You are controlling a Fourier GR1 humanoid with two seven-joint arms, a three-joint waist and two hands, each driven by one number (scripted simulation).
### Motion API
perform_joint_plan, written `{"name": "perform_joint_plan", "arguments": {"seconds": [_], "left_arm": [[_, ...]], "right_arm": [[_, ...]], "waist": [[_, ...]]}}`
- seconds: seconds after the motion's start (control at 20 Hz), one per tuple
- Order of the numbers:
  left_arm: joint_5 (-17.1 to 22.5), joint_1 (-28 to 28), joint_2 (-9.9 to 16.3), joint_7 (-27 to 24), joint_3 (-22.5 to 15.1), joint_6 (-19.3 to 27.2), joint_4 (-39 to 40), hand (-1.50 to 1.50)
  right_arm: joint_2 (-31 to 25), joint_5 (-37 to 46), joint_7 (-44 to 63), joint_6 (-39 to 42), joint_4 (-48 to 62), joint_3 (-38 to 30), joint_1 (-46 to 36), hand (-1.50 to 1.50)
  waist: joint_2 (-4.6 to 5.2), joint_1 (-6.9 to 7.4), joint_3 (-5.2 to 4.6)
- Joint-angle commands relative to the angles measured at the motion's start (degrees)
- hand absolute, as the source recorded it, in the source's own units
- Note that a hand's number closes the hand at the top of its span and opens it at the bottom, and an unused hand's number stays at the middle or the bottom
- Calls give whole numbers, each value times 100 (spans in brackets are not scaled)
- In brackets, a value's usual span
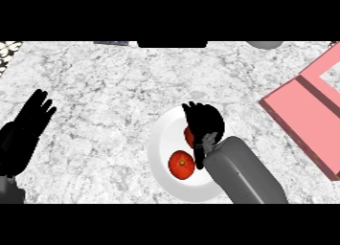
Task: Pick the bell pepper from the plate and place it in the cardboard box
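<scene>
Over the white round plate (165, 182) we curl our right hand (203, 122) onto a red bell pepper (189, 136), left hand (27, 127) released near the marbled desk (108, 81) edge.

Bright, even light; faint shadows

Bare counter (116, 95) between plate (162, 143) and pink box (307, 119); box wall raised.

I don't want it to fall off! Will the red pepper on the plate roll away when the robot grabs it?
It might. The bell pepper looks round and smooth, so a nudge could roll it across the flat white plate. Its glossy skin may be a bit slippery. The right hand curls over the plate just beyond it, which could help stop it.
</scene>
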Motion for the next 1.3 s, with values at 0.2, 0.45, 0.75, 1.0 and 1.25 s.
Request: {"name": "perform_joint_plan", "arguments": {"seconds": [0.2, 0.45, 0.75, 1.0, 1.25], "left_arm": [[125, -206, 29, 18, 192, -163, 152, 0], [-16, 141, -25, -421, 252, -292, 280, 0], [-223, 227, -328, -380, 19, -133, 152, 0], [-38, 298, -92, -86, 218, -272, -187, 0], [-17, 0, -118, 28, 244, -224, 6, 0]], "right_arm": [[57, 286, -511, -377, 727, -260, -210, -150], [-7, 313, -614, -403, -158, 138, 223, 150], [-61, 570, -1264, -491, 549, -273, -274, 150], [-207, 578, -883, -868, -94, -506, 577, 150], [-544, 616, -977, -834, -1078, -561, 1417, 150]], "waist": [[7, 14, 0], [-5, -21, -1], [2, 5, 0], [-6, -18, 0], [-7, -44, 0]]}}
